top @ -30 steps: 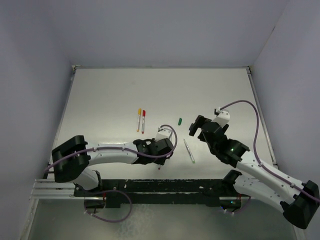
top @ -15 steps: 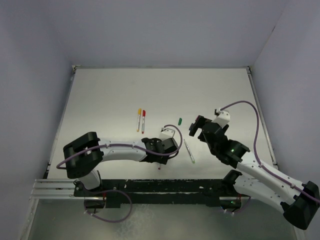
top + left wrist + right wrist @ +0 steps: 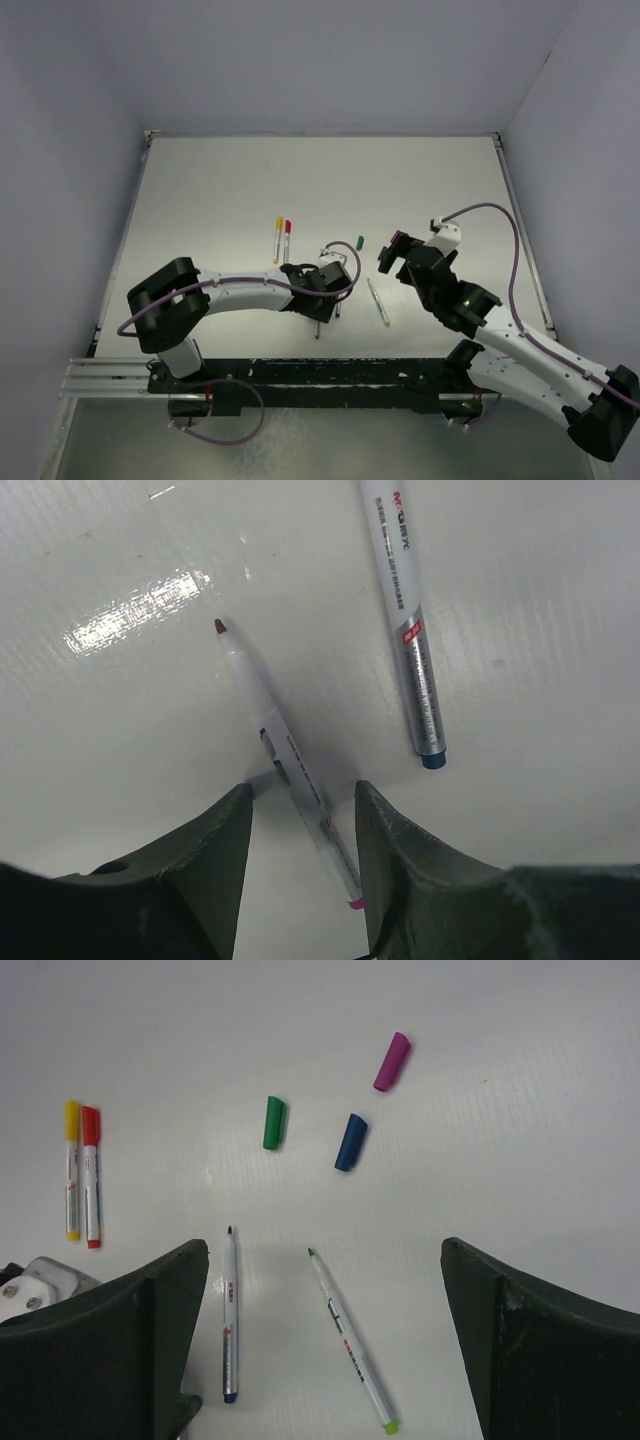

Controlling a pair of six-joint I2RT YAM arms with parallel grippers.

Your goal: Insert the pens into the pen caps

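My left gripper (image 3: 300, 792) is open and low over the table. Its fingers stand either side of an uncapped pen with a magenta end (image 3: 285, 755), which lies flat between them. A blue-ended uncapped pen (image 3: 408, 630) lies just to its right. My right gripper (image 3: 322, 1250) is open wide and empty, to the right of a green-ended uncapped pen (image 3: 350, 1340) and the blue-ended pen (image 3: 230, 1315). Beyond lie the green cap (image 3: 274, 1122), blue cap (image 3: 350, 1142) and purple cap (image 3: 392, 1061). In the top view my left gripper (image 3: 322, 308) is left of the green pen (image 3: 378, 302).
A yellow-capped pen (image 3: 72, 1170) and a red-capped pen (image 3: 91, 1175) lie side by side at the left; they also show in the top view as a yellow-capped pen (image 3: 278, 240) and a red-capped pen (image 3: 286, 242). Grey walls stand round the white table (image 3: 230, 180).
My left arm has come down a little and its wrist has turned, keeping the gripper over the magenta-ended pen. The right arm has barely moved. The pens and caps have not moved.
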